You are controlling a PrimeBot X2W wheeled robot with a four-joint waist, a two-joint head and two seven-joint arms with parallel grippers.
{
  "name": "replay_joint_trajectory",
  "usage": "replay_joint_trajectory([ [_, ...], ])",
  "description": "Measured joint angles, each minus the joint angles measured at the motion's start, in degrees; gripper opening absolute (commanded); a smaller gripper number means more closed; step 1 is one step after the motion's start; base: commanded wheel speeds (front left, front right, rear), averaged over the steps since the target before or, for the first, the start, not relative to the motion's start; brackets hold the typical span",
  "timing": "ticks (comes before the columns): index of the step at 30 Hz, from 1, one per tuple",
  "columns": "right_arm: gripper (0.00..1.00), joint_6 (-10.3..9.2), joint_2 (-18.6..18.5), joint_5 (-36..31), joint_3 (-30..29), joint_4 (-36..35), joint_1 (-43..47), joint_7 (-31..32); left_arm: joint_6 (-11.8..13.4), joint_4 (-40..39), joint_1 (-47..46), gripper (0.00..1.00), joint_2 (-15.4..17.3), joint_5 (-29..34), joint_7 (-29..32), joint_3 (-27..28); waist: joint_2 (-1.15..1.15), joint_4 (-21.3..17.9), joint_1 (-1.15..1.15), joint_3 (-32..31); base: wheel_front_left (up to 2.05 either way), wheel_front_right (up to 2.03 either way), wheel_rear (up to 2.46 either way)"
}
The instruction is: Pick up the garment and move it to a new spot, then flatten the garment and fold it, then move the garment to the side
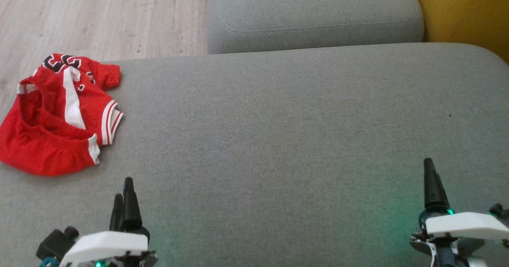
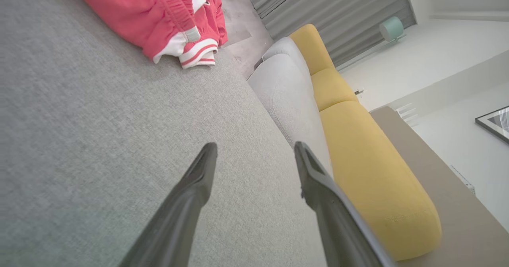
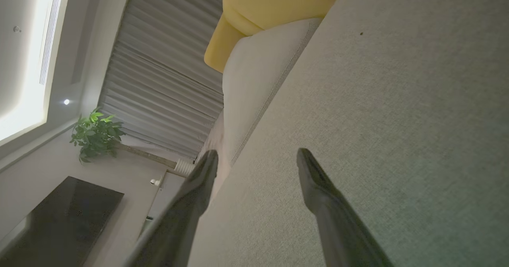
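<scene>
The garment [image 1: 55, 116], a pair of red shorts with white stripes and black lettering, lies crumpled at the left edge of the grey seat cushion [image 1: 278, 140]. It also shows in the left wrist view as a red garment [image 2: 159, 16] at the top left. My left gripper [image 1: 123, 189] hovers near the cushion's front edge, below and right of the garment, open [image 2: 254, 149] with nothing between its fingers. My right gripper [image 1: 431, 171] is far off at the lower right, open [image 3: 256, 155] over bare cushion, holding nothing.
A second grey cushion [image 1: 314, 16] sits at the back, with a yellow cushion [image 1: 465, 12] at the back right. Wooden floor [image 1: 79, 16] lies beyond the garment at the upper left. Wide bare cushion stretches between the two grippers.
</scene>
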Motion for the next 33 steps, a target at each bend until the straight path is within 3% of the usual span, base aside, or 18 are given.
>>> replay_joint_trajectory([
  [33, 1.0, 0.01, -0.04, -24.9, 4.76, 1.4, 0.93, -5.11, 2.87, 0.6, 3.5, 1.0, 0.9, 24.34, -5.24, -4.11, 0.0, 0.28, 0.0, -0.55, 0.0, 0.0, 0.0],
])
